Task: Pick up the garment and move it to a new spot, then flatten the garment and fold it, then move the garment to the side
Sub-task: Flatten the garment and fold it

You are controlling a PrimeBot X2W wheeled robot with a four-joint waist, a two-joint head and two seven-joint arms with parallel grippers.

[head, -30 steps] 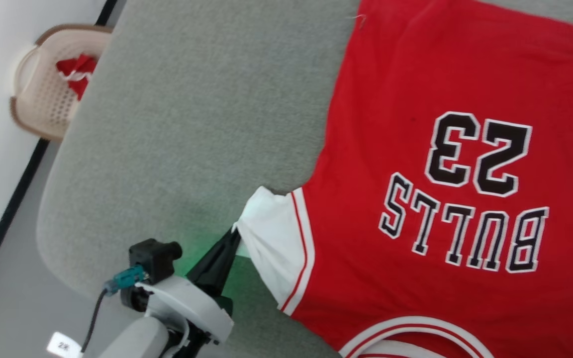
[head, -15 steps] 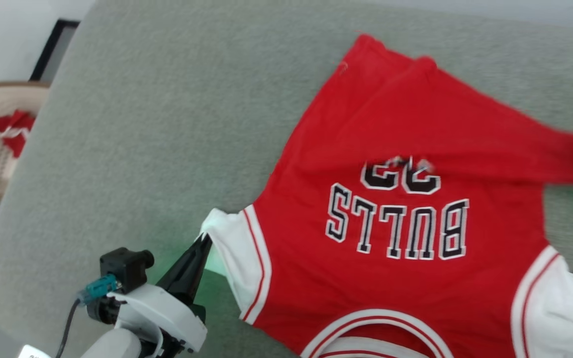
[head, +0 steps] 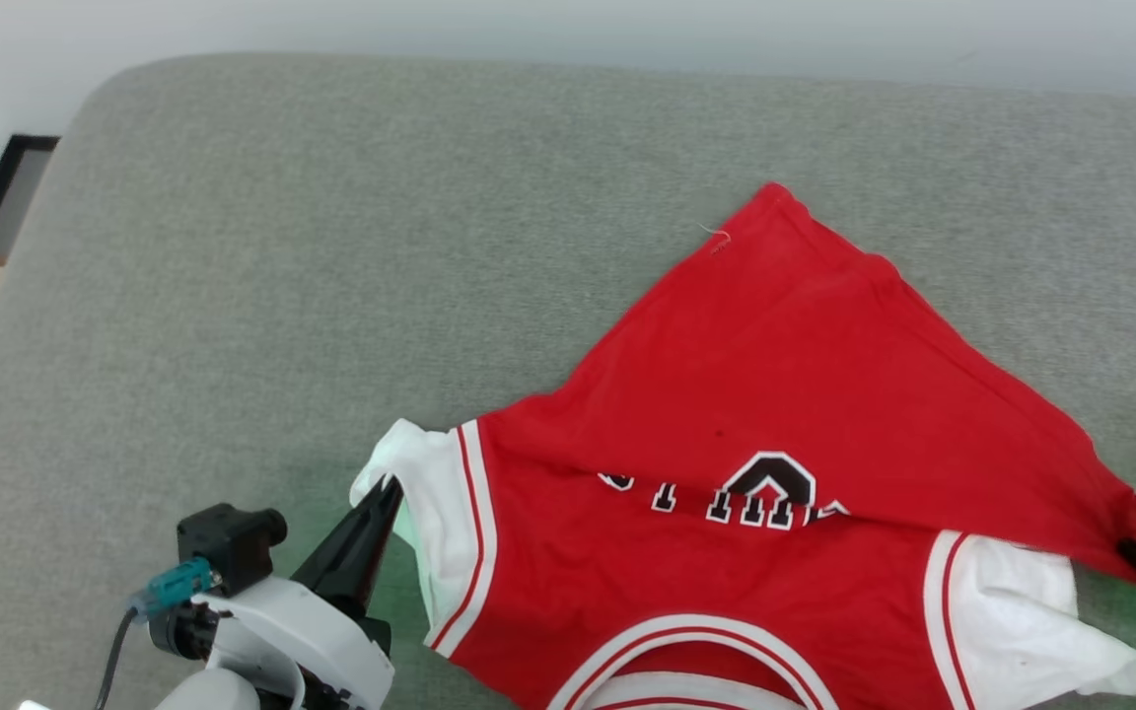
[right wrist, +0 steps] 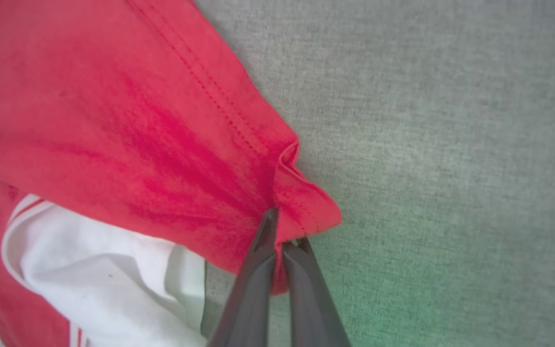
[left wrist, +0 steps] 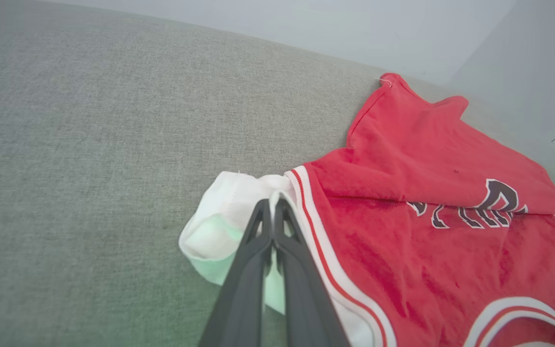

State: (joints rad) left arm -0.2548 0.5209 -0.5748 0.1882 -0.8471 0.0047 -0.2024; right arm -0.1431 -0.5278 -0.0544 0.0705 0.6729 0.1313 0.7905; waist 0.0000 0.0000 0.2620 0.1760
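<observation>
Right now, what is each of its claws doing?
Left gripper: shut on the garment, at its white sleeve.
Right gripper: shut on the garment, at a red hem corner.

Head view, lower left: left gripper [head: 386,490], fingers pressed together and pointing up and right, pinching a white part of the garment [head: 775,394]; behind it, the white wrist [head: 302,631] carries a black camera [head: 230,532]. Right edge: right gripper [head: 1132,550], dark fingers pointing up and left, closed on a red corner of the garment.
</observation>
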